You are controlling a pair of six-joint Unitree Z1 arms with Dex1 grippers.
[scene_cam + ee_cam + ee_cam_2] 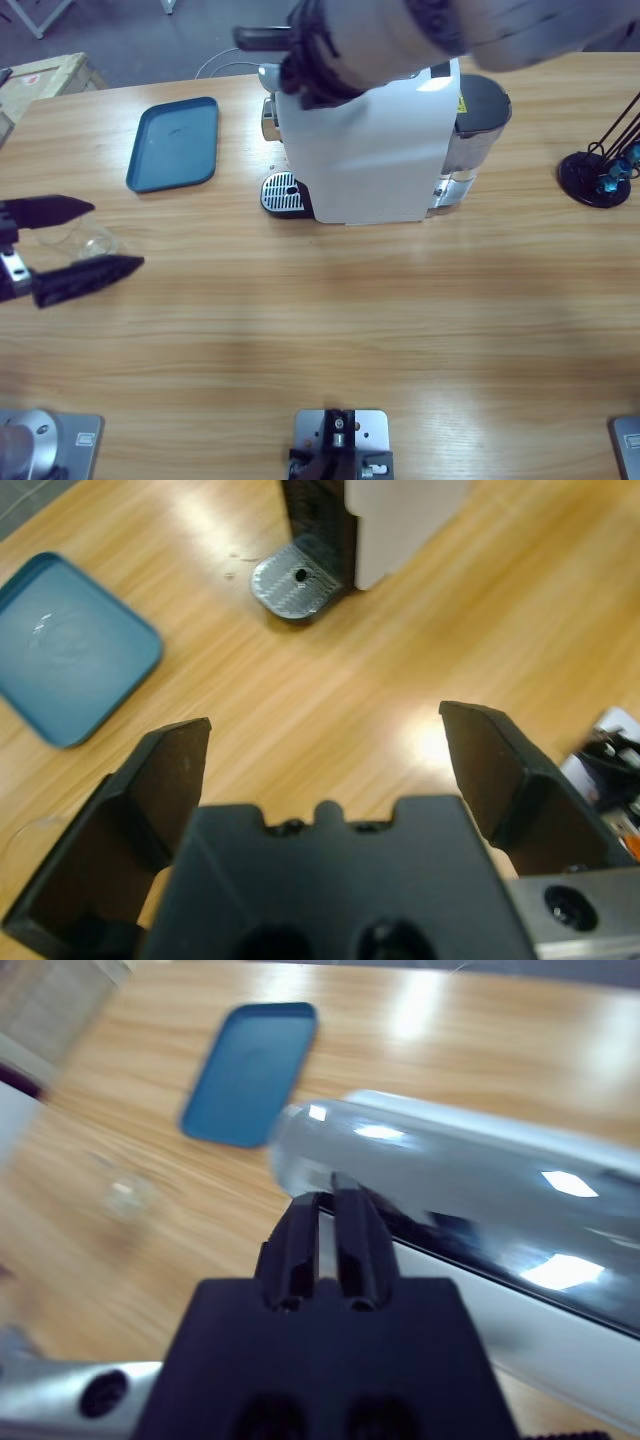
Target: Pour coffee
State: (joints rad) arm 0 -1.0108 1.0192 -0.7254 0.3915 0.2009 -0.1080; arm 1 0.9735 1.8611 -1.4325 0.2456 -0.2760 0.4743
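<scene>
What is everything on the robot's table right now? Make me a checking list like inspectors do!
Surface: long wooden table, no spills seen.
Job's things: white coffee machine with a grey drip grate; a small clear tumbler lies outside the left gripper's jaws; no coffee seen in it.
Clutter: blue tray, with nothing on it; black stand at the table's far right side.
Grippers: left gripper open beside the tumbler, not touching it as far as can be seen; right gripper shut, at the machine's shiny silver top lever.
Cables: a thin white cable behind the machine.
Surroundings: grey floor beyond the table.
</scene>
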